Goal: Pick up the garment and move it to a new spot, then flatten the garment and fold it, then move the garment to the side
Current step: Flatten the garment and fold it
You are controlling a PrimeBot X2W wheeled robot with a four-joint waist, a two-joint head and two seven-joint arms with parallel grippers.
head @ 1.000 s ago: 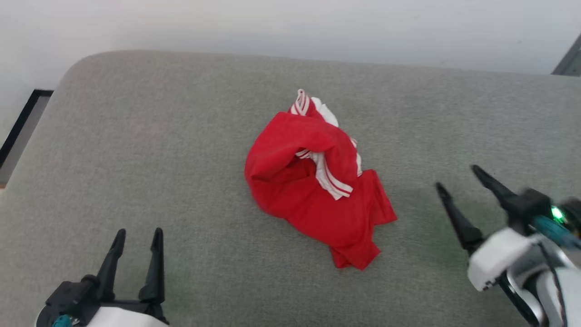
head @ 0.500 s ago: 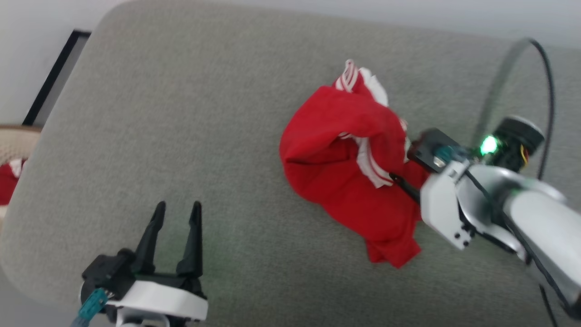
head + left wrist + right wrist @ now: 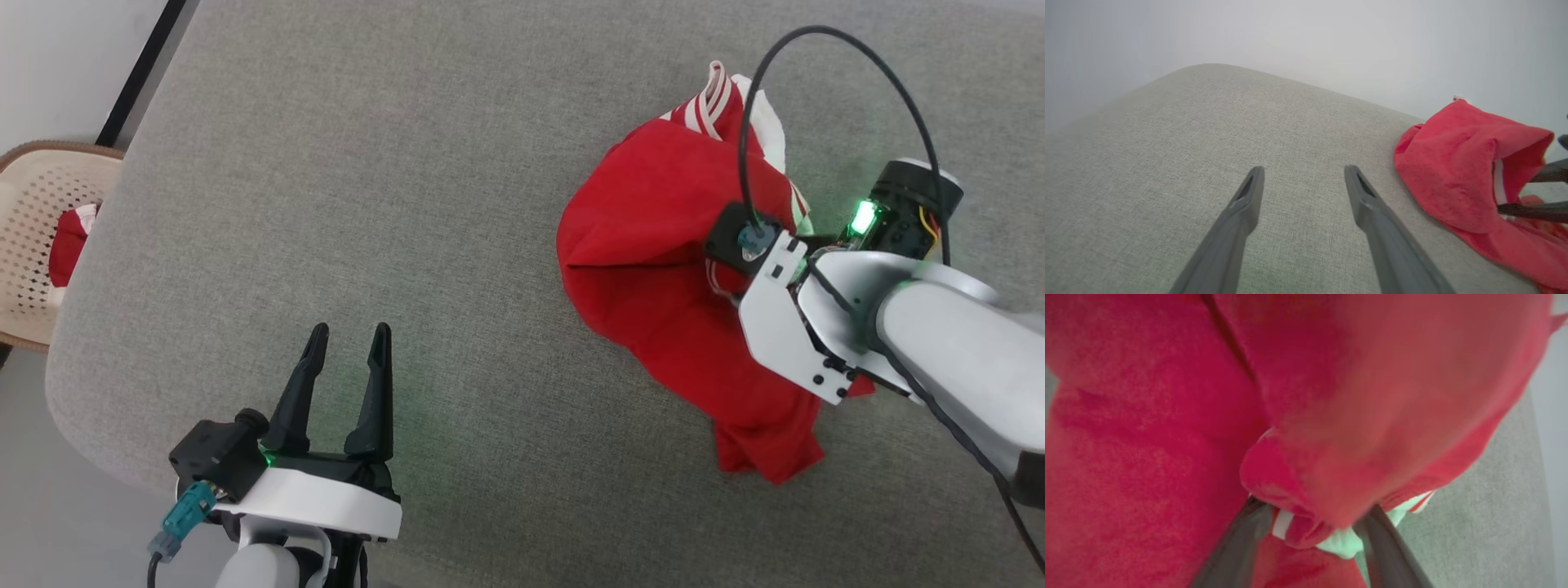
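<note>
Moved: right claw (image 3: 1312, 508) has swung in from the side and onto the garment (image 3: 653, 245); the head camera has turned too, and the left claw (image 3: 351, 331) is parked as before.
Head view: garment lies crumpled on the grey cushion (image 3: 367, 163), right of centre, with a white-striped cuff poking out at its far end. The right wrist sits over it, fingers hidden underneath. The left claw is at the near edge, well apart from the cloth.
Left wrist view: left claw's fingers are spread wide over bare cushion, holding nothing. The red heap lies off to the right, with two dark fingers reaching into its fold.
Right wrist view: fingers stand apart, tips buried in red cloth, a bunched fold and white trim between them, not pinched.
</note>
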